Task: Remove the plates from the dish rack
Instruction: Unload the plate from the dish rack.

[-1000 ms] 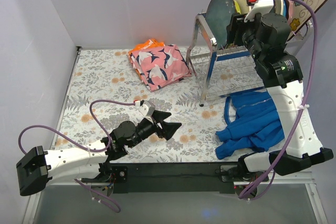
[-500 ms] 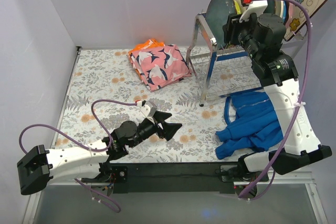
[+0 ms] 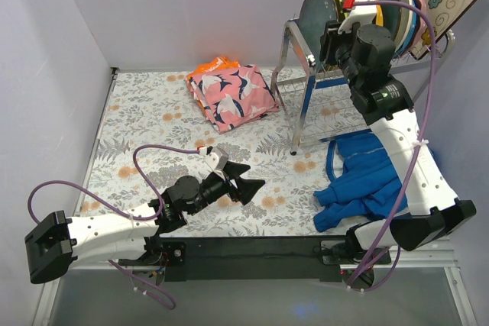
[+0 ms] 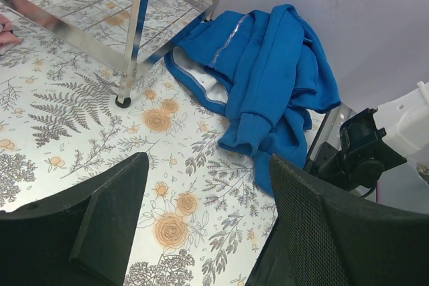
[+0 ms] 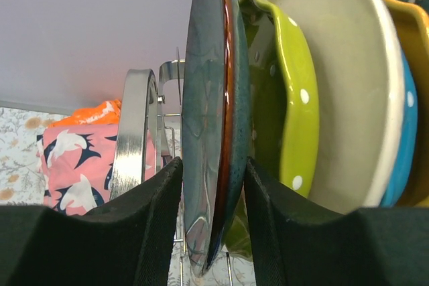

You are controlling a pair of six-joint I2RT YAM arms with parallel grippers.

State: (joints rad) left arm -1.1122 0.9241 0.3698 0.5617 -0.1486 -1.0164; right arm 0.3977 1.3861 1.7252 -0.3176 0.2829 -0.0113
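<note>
R hand (image 5: 213, 212) up at dish rack (image 3: 306, 89), far right corner of bench (image 3: 153, 112); fingers straddled rim of dark teal plate (image 5: 211, 112), not clenched. Lime dotted plate (image 5: 285, 98) just behind. L hand (image 4: 201, 232) released, above middle of bench.

pink bird-print cloth (image 3: 231, 95), blue garment (image 3: 369, 177), floral tabletop (image 3: 153, 139)

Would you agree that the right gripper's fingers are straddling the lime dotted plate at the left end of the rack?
Not quite: the right gripper straddles the dark teal plate, which stands at the left end of the dish rack. The lime dotted plate sits just behind it, as the right wrist view shows.
</note>
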